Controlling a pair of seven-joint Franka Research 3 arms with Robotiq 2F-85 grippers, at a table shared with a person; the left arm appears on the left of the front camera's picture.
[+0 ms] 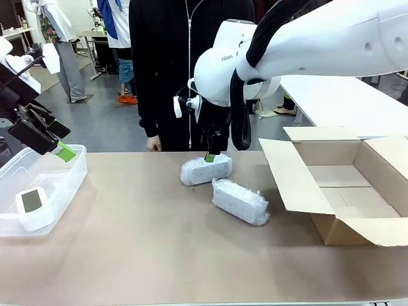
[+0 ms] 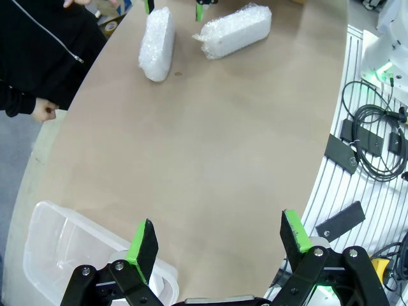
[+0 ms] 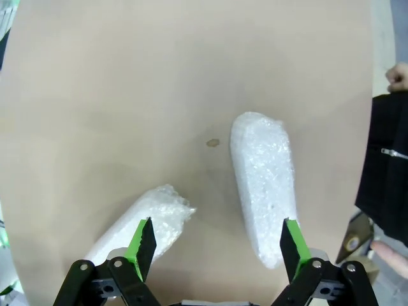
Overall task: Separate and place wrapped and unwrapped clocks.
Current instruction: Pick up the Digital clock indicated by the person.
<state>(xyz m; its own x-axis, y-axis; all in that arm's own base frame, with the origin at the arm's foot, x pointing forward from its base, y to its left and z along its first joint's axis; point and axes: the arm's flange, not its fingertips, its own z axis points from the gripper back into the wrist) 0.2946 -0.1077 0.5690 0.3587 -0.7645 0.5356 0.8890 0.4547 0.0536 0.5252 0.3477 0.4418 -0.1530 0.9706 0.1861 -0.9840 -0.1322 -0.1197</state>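
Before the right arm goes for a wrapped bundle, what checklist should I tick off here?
1. Right gripper, fingers open: ok.
2. Far wrapped bundle centred between them: not ok, it lies close to one finger, and the near wrapped bundle edges in by the other.
3. Cardboard box open: ok.
4. White clock in the plastic bin: ok.
5. Person's hand away from both bundles: ok.
6. Left gripper open, above the bin: ok.
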